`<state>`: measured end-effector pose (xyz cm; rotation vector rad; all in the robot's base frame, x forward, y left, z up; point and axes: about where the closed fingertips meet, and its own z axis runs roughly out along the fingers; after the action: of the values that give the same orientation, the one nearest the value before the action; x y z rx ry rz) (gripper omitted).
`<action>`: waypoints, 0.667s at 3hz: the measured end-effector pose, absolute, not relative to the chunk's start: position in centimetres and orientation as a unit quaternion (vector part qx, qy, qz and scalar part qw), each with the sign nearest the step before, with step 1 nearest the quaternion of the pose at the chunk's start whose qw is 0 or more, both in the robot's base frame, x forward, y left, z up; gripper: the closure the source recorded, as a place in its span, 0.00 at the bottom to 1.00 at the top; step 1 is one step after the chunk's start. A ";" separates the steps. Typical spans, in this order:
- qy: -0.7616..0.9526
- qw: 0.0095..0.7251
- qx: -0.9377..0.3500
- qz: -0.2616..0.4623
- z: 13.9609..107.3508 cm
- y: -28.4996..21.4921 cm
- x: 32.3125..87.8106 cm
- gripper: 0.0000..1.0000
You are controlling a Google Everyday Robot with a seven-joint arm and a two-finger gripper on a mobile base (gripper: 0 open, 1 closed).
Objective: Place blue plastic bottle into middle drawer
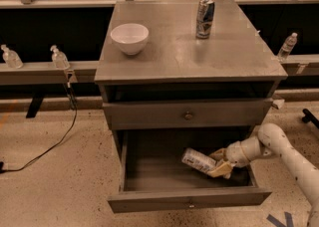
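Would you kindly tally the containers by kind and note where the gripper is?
White round bowl: 1
Dark tall drink can: 1
Small clear pump bottles: 2
Clear capped plastic bottles: 2 (labelled bottle, ledge bottle)
Total: 6
Gripper: inside the open grey metal drawer, beside the labelled bottle.

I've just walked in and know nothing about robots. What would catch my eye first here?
The open drawer low in the grey cabinet, where a white arm reaches in from the right and its gripper is opening at one end of a small bottle lying tilted inside. After that, the cabinet top: a white bowl at the left and a dark can at the back right.
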<state>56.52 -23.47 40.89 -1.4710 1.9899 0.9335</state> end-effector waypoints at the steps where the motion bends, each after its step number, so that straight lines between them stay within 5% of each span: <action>1: 0.728 0.244 -0.540 0.345 40.6 -23.1 56.4 0.07; 2: 0.727 0.244 -0.540 0.346 40.5 -22.9 56.4 0.00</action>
<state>56.39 -22.93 40.49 -1.4756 1.9867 0.9464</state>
